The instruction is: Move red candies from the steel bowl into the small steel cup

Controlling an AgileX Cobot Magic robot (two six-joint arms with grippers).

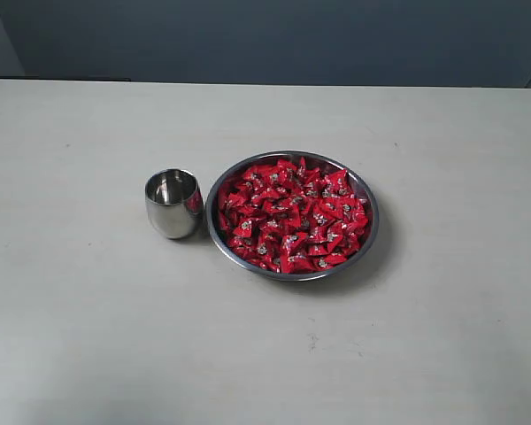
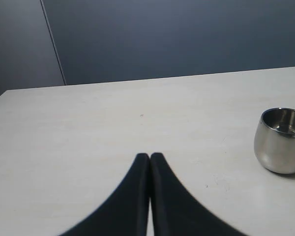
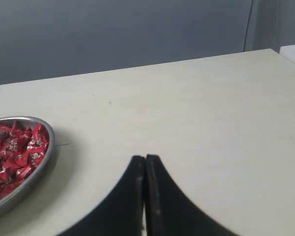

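The steel bowl (image 1: 365, 197) sits at the table's middle, heaped with red candies (image 1: 292, 215) in shiny wrappers. Just left of it stands the small steel cup (image 1: 173, 203), upright, with nothing visible inside. Neither arm shows in the exterior view. In the left wrist view my left gripper (image 2: 150, 156) is shut and empty, high over bare table, with the cup (image 2: 280, 140) off to one side. In the right wrist view my right gripper (image 3: 145, 158) is shut and empty too, with part of the bowl (image 3: 43, 158) and its candies (image 3: 14, 152) off to the side.
The pale table (image 1: 88, 336) spreads wide around the bowl and cup. A dark blue-grey wall (image 1: 274, 40) runs behind its far edge. A white ledge (image 3: 294, 53) shows at the table's corner in the right wrist view.
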